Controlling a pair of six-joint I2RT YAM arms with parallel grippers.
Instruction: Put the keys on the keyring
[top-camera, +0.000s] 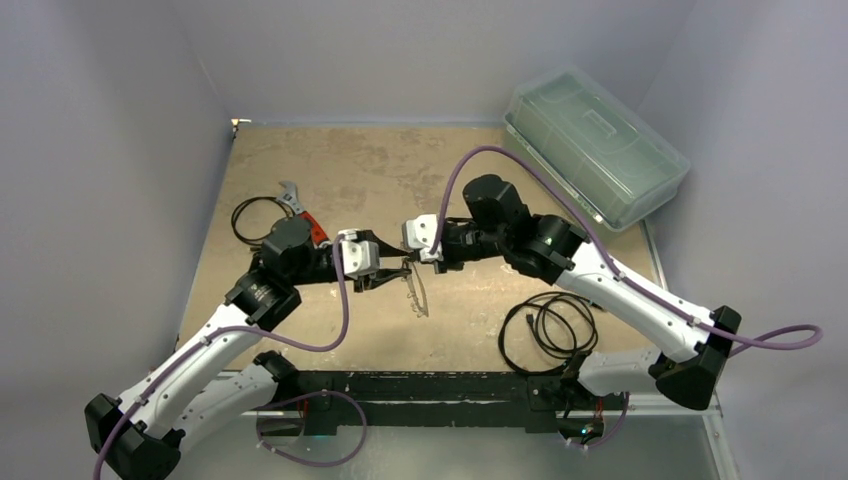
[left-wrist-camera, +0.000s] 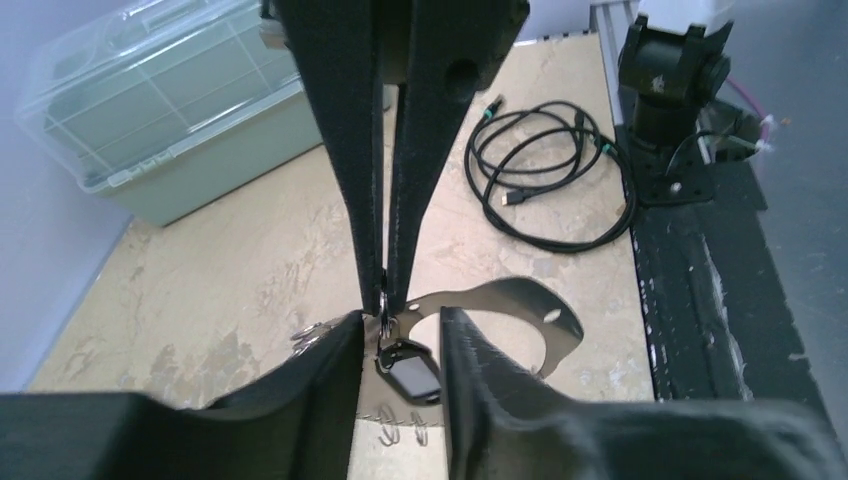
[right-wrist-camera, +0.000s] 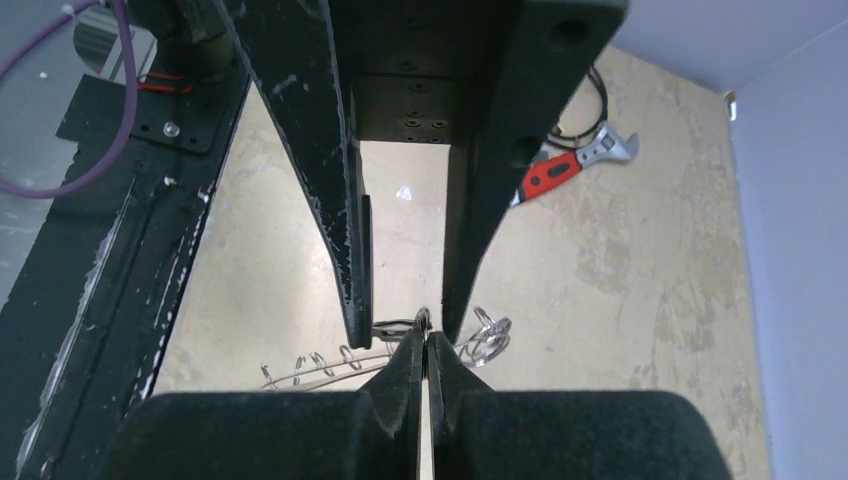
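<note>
My two grippers meet tip to tip over the middle of the table. The right gripper is shut on a small silver ring. The key, with its black head, hangs from that ring. My left gripper is open, one finger on each side of the black head. The keyring hangs in the air just below both tips, a thin silver loop with small rings strung along it.
A red-handled wrench and a black cable coil lie behind the left arm. Another cable coil sits by the right arm. A clear lidded box stands at the back right.
</note>
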